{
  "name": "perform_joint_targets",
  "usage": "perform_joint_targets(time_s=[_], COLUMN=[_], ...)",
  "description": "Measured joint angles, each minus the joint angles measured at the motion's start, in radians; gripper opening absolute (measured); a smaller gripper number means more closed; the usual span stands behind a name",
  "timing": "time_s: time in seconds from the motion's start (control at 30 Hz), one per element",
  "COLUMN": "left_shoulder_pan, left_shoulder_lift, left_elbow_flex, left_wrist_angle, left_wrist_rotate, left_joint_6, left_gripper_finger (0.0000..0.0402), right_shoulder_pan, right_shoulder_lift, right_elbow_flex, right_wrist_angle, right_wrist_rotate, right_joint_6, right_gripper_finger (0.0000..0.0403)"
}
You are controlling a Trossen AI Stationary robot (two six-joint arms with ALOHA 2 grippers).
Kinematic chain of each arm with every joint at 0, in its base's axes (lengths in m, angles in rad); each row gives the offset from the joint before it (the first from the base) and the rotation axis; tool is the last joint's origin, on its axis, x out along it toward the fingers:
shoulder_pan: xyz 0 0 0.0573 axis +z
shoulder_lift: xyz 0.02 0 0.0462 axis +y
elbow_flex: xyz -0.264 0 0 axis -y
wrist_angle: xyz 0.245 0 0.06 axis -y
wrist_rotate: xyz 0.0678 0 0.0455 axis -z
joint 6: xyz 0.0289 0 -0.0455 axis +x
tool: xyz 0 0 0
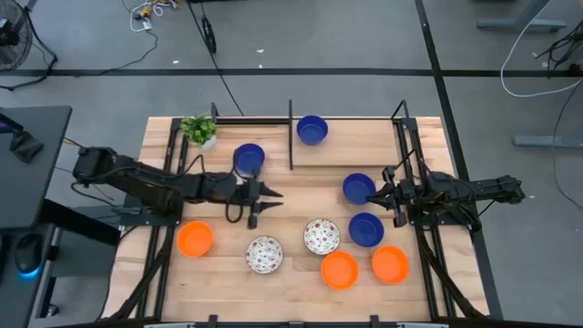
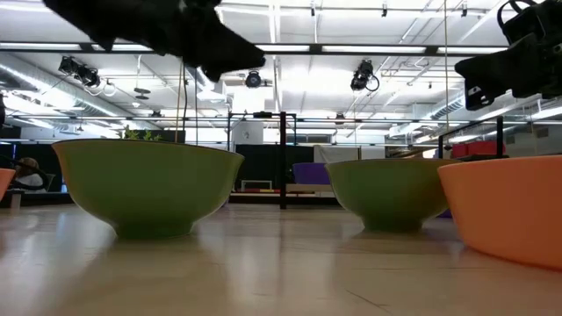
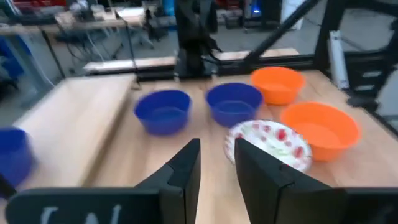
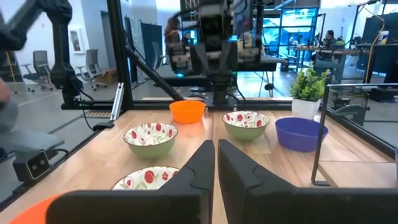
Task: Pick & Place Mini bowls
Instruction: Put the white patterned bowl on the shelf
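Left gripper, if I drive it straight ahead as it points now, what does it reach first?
Probably the solid blue round bowl beside the right gripper. The left gripper hangs above the table, so it might pass over.

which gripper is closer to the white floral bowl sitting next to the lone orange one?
Left. The left gripper hangs just above that floral bowl, empty. The right gripper is across the table among the blue bowls.

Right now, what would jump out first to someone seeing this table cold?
The scatter of mini bowls across the wooden table: blue ones toward the far and right side, orange and white floral ones along the near edge. Both arms reach in from the sides, the left gripper empty near the table's middle, the right gripper shut beside a blue bowl.
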Motion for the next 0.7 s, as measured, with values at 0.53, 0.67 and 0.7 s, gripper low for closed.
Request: perform_joint_targets(time_s=[0.53, 0.67, 0.7], left_shoulder_pan=[-0.237, -0.242, -0.242], left_shoulder_lift=[0.018, 0.018, 0.018], left_elbow_flex=[-0.109, -0.109, -0.109], left_wrist_angle=[0.003, 0.002, 0.001], left_wrist_rotate=[-0.271, -0.379, -0.4], left_joint_6=[-0.022, -0.021, -0.021], left_gripper_finger=[0.0103, 0.0103, 0.0103], right_shoulder_pan=[0.033, 0.071, 0.081], right_shoulder_lift=[0.155, 0.381, 0.444], right_elbow_flex=[0.0, 0.0, 0.0], right_wrist_angle=[0.491, 0.69, 0.733], right_wrist_rotate=[-0.087, -0.052, -0.038], right_joint_6=[0.262, 0.253, 0.25], right_gripper_finger=[0.0027, 0.0027, 0.0027])
